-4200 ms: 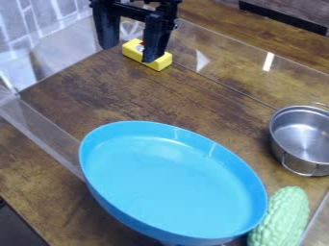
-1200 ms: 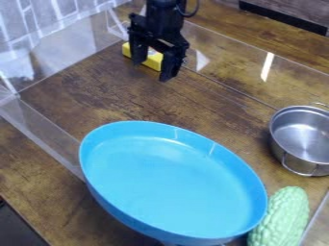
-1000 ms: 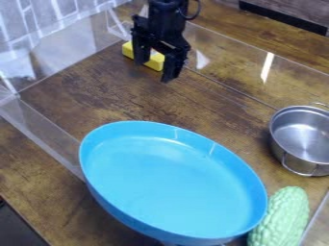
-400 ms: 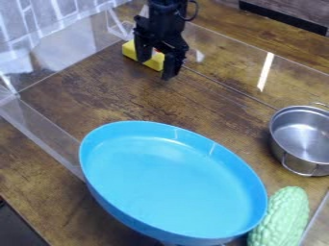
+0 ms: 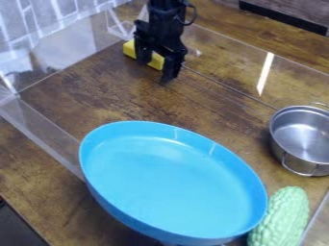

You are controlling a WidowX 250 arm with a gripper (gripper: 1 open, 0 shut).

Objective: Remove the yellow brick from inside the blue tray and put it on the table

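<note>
The yellow brick lies on the table at the far back, outside the blue tray. My black gripper hangs right in front of the brick and hides its right part. The fingers stand apart and open, with nothing between them that I can see. The blue tray takes up the near middle of the table and has nothing in it.
A small steel bowl stands at the right edge. A bumpy pale-green vegetable lies at the tray's near right rim. Clear plastic walls run along the table's left and back sides.
The gripper has drifted slightly up and back near the brick. The brick stays where it lay on the table, and the tray has not moved.
</note>
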